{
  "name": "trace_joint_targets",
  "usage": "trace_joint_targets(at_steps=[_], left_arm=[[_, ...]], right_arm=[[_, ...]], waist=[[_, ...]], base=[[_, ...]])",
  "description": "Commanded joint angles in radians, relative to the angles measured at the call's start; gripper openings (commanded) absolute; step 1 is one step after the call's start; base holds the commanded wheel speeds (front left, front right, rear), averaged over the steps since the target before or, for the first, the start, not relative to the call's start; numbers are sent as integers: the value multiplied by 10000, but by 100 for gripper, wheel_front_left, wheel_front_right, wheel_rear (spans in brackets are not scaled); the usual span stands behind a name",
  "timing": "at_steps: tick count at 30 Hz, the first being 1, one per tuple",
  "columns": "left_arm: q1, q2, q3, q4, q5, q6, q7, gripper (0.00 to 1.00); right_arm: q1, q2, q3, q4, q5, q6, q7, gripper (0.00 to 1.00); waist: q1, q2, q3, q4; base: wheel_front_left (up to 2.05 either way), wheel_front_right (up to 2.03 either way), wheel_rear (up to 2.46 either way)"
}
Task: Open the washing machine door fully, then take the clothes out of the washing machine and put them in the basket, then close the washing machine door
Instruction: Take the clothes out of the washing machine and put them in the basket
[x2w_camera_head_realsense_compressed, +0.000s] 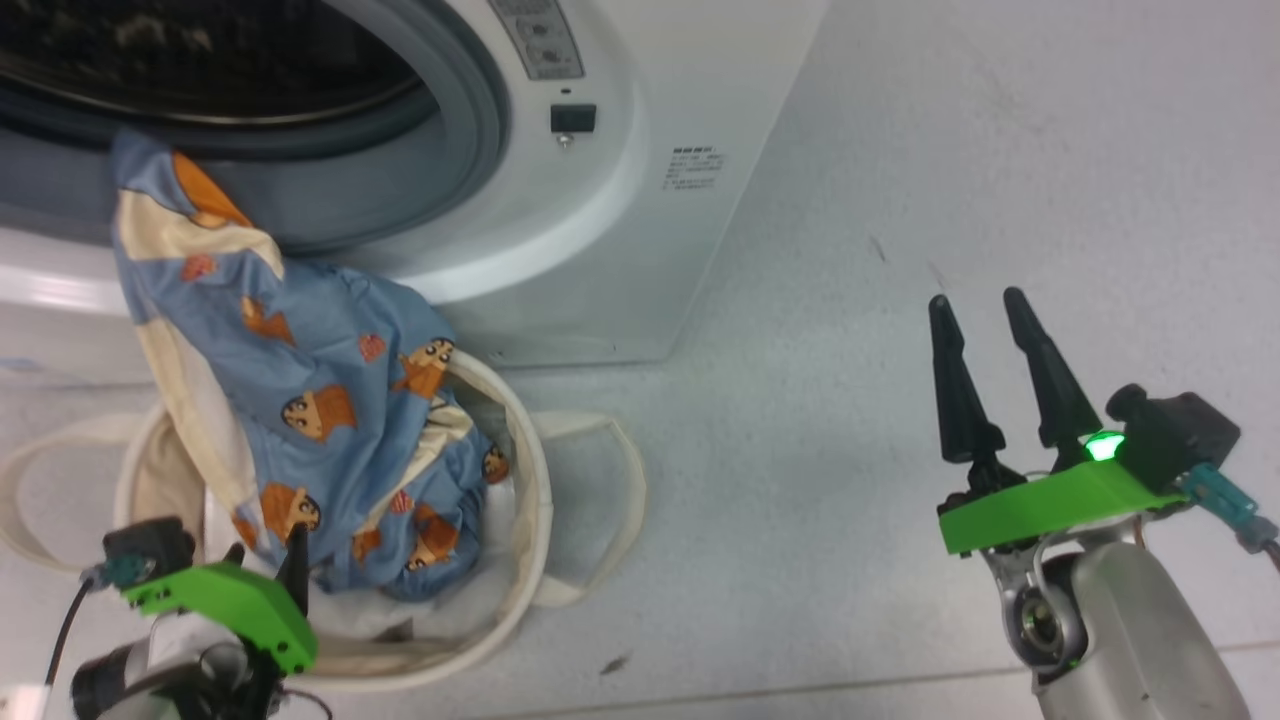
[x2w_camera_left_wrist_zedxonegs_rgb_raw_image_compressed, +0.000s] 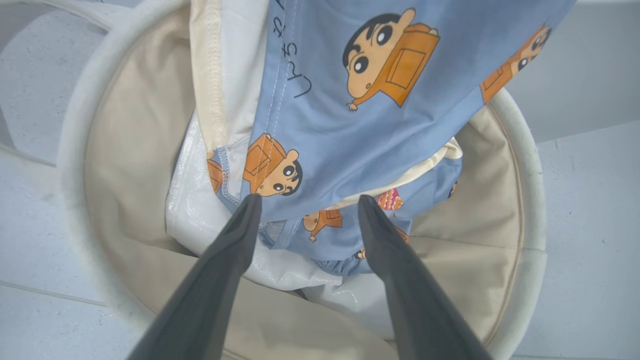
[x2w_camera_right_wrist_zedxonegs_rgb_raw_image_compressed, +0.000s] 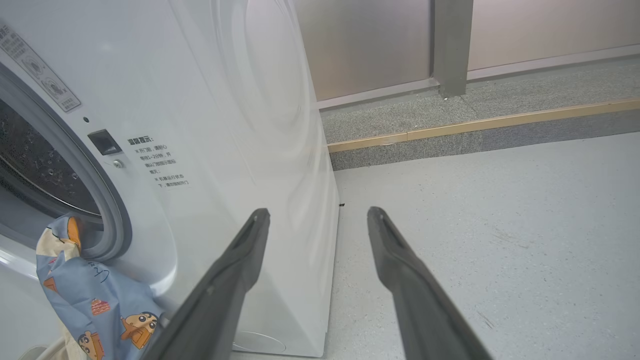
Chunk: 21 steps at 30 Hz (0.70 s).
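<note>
The washing machine (x2w_camera_head_realsense_compressed: 620, 200) stands at the upper left with its grey-ringed drum mouth (x2w_camera_head_realsense_compressed: 470, 120) uncovered. The washing machine door is out of view. The clothes (x2w_camera_head_realsense_compressed: 320, 380), blue fabric with orange cartoon figures and cream edging, hang from the drum's lip down into the cream basket (x2w_camera_head_realsense_compressed: 535, 480) on the floor before it. My left gripper (x2w_camera_head_realsense_compressed: 266, 542) is at the basket's near rim, open. In its wrist view the gripper (x2w_camera_left_wrist_zedxonegs_rgb_raw_image_compressed: 308, 200) straddles the hanging clothes (x2w_camera_left_wrist_zedxonegs_rgb_raw_image_compressed: 350, 130) without pinching them. My right gripper (x2w_camera_head_realsense_compressed: 977, 297) hovers open over bare floor, off to the right.
A glossy white sheet (x2w_camera_left_wrist_zedxonegs_rgb_raw_image_compressed: 200, 215) lies inside the basket (x2w_camera_left_wrist_zedxonegs_rgb_raw_image_compressed: 530, 165) under the fabric. The basket's loop handle (x2w_camera_head_realsense_compressed: 625, 470) lies flat on the floor. Grey floor (x2w_camera_head_realsense_compressed: 900, 150) stretches right of the machine (x2w_camera_right_wrist_zedxonegs_rgb_raw_image_compressed: 225, 125). A raised step with a brass edge (x2w_camera_right_wrist_zedxonegs_rgb_raw_image_compressed: 475, 125) runs behind.
</note>
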Motion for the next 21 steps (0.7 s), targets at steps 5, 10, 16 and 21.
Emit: trace_joint_targets(at_steps=[5, 10, 16, 21], left_arm=[[438, 711, 310, -46, 164, -44, -543, 100], [469, 1147, 730, -836, 473, -51, -589, 100], [1050, 1802, 2275, -2866, 1728, 243, -593, 100], [2170, 1934, 3857, -4944, 2892, 507, -594, 100]], right_arm=[[299, 102, 359, 87, 184, 10, -122, 100], [505, 133, 431, 273, 269, 10, -122, 100], [796, 175, 481, 536, 288, 10, -122, 100], [1067, 202, 611, 679, 329, 10, -122, 100]], waist=[[0, 0, -1095, 196], [0, 0, -1658, 331], [0, 0, -2579, 458], [0, 0, -3249, 505]], base=[[0, 0, 0], [0, 0, 0], [0, 0, 0], [0, 0, 0]])
